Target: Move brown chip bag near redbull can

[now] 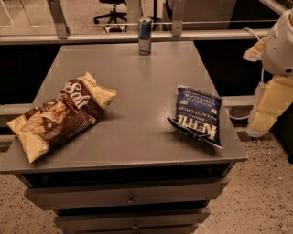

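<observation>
The brown chip bag (59, 114) lies flat at the front left of the grey table (137, 87), its pale end hanging slightly over the left edge. The redbull can (145, 35) stands upright at the middle of the table's far edge, well apart from the bag. My gripper (268, 107) hangs off the table's right side, well above tabletop height, away from both the bag and the can. It holds nothing that I can see.
A dark blue Kettle chip bag (198, 115) lies at the front right of the table. Drawers (130, 196) are below the tabletop. A rail and glass partition (91, 36) run behind the table, with an office chair (111, 11) beyond.
</observation>
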